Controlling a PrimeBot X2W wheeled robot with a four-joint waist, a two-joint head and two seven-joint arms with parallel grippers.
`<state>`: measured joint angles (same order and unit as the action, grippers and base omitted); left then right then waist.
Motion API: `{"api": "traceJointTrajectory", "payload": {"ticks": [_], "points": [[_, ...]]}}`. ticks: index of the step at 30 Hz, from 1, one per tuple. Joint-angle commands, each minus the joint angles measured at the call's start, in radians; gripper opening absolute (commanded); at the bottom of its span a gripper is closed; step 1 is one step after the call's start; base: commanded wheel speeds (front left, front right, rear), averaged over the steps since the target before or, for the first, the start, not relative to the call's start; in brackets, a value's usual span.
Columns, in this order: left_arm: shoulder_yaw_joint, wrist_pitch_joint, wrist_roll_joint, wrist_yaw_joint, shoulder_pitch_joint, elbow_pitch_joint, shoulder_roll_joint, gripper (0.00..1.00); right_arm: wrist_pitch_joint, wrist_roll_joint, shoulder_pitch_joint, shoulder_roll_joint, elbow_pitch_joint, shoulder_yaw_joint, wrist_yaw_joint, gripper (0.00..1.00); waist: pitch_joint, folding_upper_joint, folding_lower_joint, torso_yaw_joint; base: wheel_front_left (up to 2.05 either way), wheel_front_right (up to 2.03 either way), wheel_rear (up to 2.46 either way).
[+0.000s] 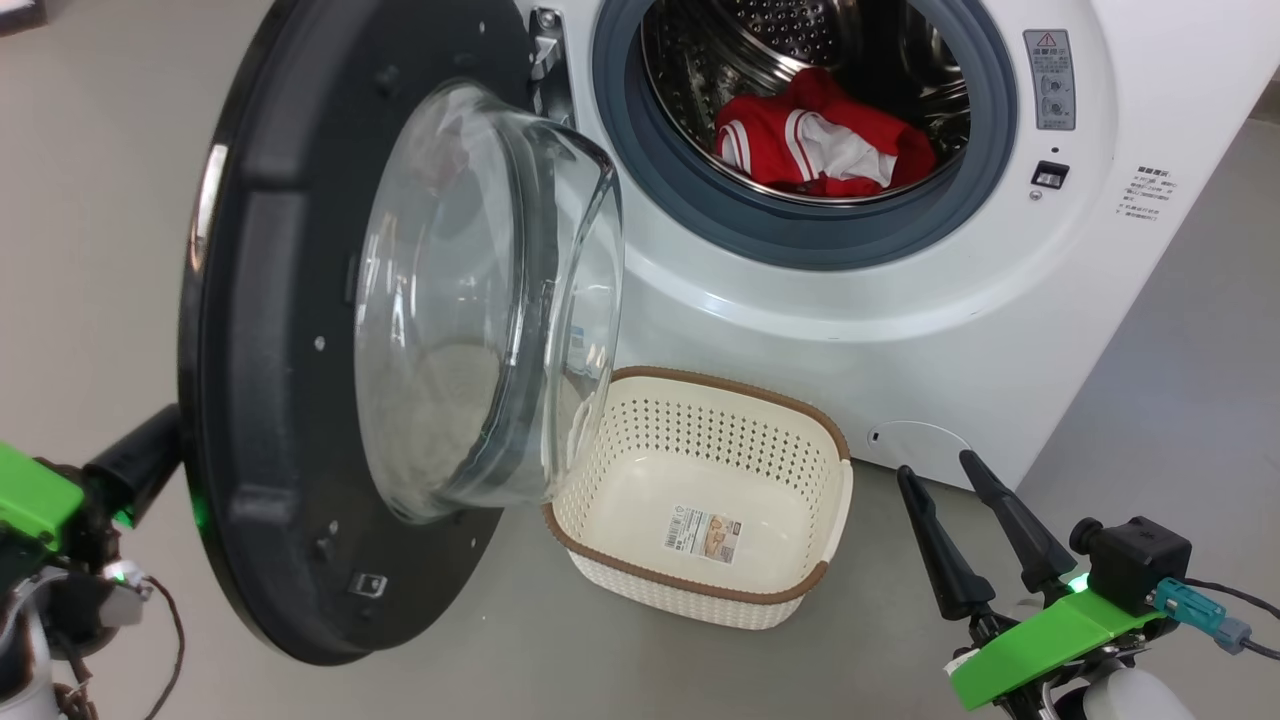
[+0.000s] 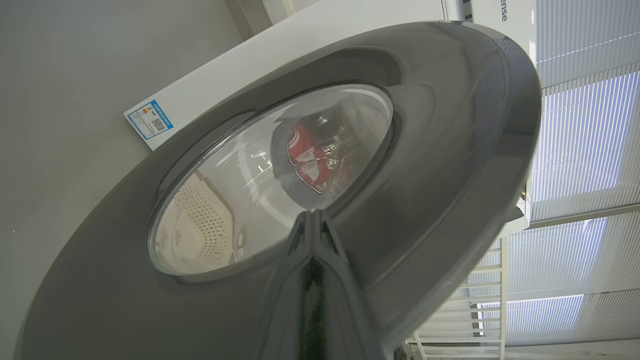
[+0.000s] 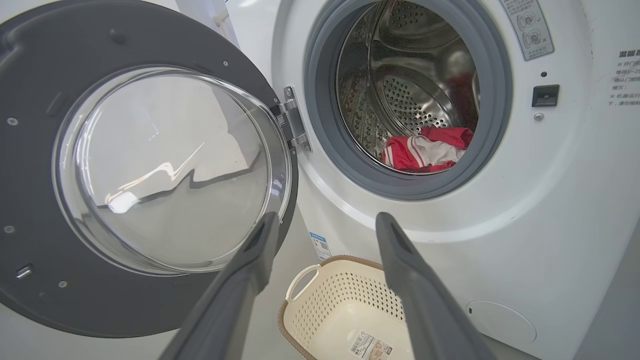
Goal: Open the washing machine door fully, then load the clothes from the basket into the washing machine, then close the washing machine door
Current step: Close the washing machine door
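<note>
Clothes (image 1: 775, 150) inside washing machine (image 1: 800, 320), door (image 1: 255, 400) open

Grey floor (image 1: 1185, 340) under basket (image 1: 690, 598) and washing machine (image 1: 800, 330)

Finding the washing machine (image 1: 1000, 330) standing on the floor (image 1: 1180, 400), with the washing machine door (image 1: 270, 300) hanging on its hinge, swung out to the left of the opening. Seeing the clothes (image 1: 800, 140) lying inside the drum, at its bottom, just behind the gasket. Spotting the basket (image 1: 690, 440) sitting on the floor before the machine, below the opening, partly behind the door's window bowl. Noting the left end effector (image 2: 313, 220) sitting at the door's outer side, tips just beside the window's edge, and the right end effector (image 1: 938, 467) hovering right of the basket, before the machine's lower front.
</note>
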<state>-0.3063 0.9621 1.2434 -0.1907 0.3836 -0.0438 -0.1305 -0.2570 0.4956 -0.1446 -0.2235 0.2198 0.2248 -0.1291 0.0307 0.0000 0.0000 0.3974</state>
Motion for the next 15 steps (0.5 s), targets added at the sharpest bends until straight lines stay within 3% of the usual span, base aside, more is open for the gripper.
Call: {"api": "traceJointTrajectory", "payload": {"ticks": [1, 9, 15], "points": [[-0.006, 0.02, 0.002, -0.001, 0.001, 0.05, -0.023, 0.0, -0.005, 0.004, -0.009, -0.005, -0.023, 0.018, -0.002, 1.0, 0.001, 0.0, 0.0, -0.001, 0.0, 0.0, 0.0], [-0.023, -0.015, -0.011, 0.0, -0.009, 0.074, -0.018, 0.0, -0.005, 0.002, -0.006, 0.0, -0.021, 0.017, -0.002, 1.0, -0.004, 0.0, 0.0, -0.005, 0.0, 0.0, 0.0], [-0.04, -0.067, -0.039, 0.034, -0.008, 0.065, -0.027, 0.0, -0.005, 0.004, -0.004, 0.0, -0.018, 0.017, -0.002, 1.0, -0.004, 0.0, 0.0, -0.003, 0.0, 0.0, 0.0]]}}
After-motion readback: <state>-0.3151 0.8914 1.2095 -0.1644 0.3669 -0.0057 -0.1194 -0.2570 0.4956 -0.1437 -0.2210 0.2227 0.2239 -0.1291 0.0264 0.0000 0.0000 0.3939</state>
